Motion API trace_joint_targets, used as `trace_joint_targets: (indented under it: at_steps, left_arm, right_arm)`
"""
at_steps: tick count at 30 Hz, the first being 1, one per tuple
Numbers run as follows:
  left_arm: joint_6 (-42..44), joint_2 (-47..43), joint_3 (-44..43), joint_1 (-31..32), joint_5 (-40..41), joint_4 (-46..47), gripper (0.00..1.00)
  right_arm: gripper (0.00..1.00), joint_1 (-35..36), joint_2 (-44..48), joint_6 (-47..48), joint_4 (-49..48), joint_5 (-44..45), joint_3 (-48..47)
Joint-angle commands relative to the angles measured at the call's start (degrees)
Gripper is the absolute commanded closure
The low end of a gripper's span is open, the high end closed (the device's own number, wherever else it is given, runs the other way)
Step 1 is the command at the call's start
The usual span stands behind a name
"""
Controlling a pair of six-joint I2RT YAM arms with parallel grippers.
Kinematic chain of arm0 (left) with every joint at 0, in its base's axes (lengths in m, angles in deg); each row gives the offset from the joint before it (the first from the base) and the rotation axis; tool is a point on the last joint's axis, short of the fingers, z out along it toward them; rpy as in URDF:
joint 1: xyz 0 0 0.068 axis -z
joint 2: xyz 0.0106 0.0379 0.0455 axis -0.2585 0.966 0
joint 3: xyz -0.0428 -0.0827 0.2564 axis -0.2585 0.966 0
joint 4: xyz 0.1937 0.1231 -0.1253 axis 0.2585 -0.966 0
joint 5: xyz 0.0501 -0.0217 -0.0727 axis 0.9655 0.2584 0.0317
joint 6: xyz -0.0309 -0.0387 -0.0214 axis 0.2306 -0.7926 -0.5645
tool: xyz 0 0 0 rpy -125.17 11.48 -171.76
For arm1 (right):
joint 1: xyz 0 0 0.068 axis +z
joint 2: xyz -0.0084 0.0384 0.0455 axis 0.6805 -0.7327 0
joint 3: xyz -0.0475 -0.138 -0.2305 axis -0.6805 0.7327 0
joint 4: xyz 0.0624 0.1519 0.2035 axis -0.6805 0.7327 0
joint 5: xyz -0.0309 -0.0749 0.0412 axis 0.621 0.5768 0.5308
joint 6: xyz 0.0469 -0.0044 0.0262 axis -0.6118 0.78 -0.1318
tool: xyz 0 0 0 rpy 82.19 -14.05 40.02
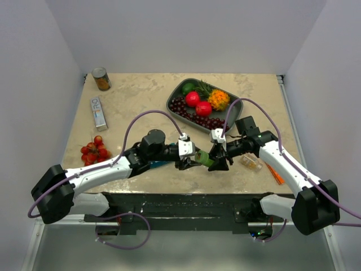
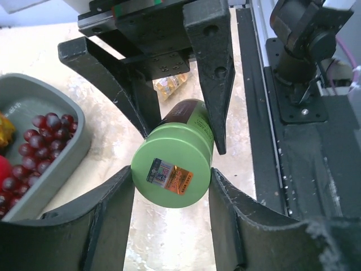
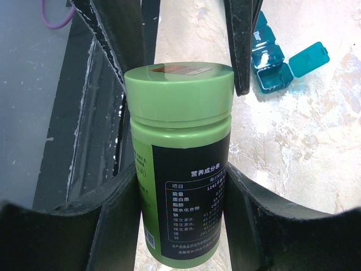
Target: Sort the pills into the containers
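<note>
A green pill bottle [image 1: 203, 160] with a black label is held lying sideways above the table, between both grippers. My right gripper [image 1: 219, 161] is shut on the bottle's body [image 3: 186, 197]. My left gripper [image 1: 188, 162] is shut on its green cap [image 2: 171, 174], which bears a sticker. The cap is on the bottle [image 3: 179, 93]. The teal pill-organizer strip [image 3: 271, 62] lies on the table beyond the bottle, with one lid [image 3: 308, 58] flipped open. In the top view only a bit of the strip [image 1: 158, 164] shows under my left arm. No loose pills show.
A dark grey fruit tray [image 1: 174, 106] with grapes and fruit stands at the back centre; its rim also shows in the left wrist view [image 2: 62, 148]. A clear packet [image 1: 251, 162] and an orange stick [image 1: 275, 174] lie right. A can [image 1: 101, 79], a box [image 1: 99, 112] and cherry tomatoes [image 1: 95, 150] lie left.
</note>
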Motion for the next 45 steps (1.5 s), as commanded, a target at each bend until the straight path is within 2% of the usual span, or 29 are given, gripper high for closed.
trace_joint_targets:
  at_steps: [1,2,3,9,11,12,15,21,27,32,37,45]
  left_arm:
    - [-10.07,-0.97,-2.32,0.33,-4.46,3.50,0.92]
    - [-12.35,-1.14,-2.40,0.25,-4.03,3.60,1.00]
    - [-17.16,-1.23,-2.84,0.24,-3.59,3.34,1.00]
    - [-30.54,-1.94,-6.52,0.16,0.10,-2.98,1.00]
    - [-34.85,-0.54,-9.33,0.16,5.52,-10.17,1.00]
    - [-37.75,0.34,-13.09,0.16,6.34,-16.20,1.00]
    - [-44.77,3.85,-19.51,0.16,8.54,-26.24,1.00]
    - [-62.26,9.92,-27.88,-0.02,10.92,-38.74,1.00]
    - [-76.34,12.65,-32.28,-0.02,13.64,-46.14,1.00]
    - [-88.12,13.27,-32.72,0.07,10.66,-45.71,1.00]
    - [-92.79,11.60,-32.03,-0.19,10.48,-44.14,1.00]
    - [-99.47,8.00,-24.30,-3.09,2.40,-35.62,1.00]
  right_arm:
    - [1.00,-0.30,0.86,-0.56,-2.20,-1.70,-1.08]
    - [1.00,-0.30,0.86,-0.92,-2.81,-1.35,-0.99]
    - [1.00,-0.21,0.86,-1.18,-2.99,-1.17,-0.99]
    - [1.00,-0.30,0.95,-2.15,-3.87,-0.73,-0.81]
    - [1.00,-0.21,1.03,-2.59,-4.13,-0.47,-0.81]
    - [1.00,-0.21,0.95,-2.59,-4.22,-0.38,-0.81]
    - [1.00,-0.30,1.12,-3.20,-4.66,-0.20,-0.73]
    - [1.00,-0.65,1.39,-4.61,-5.89,0.50,-0.55]
    - [1.00,-0.74,1.56,-6.28,-7.65,1.91,-0.11]
    - [1.00,-0.65,1.74,-7.95,-9.14,3.31,0.24]
    - [1.00,-0.74,1.83,-9.09,-10.11,4.36,0.59]
    - [1.00,-0.83,1.91,-9.89,-11.43,5.07,0.86]
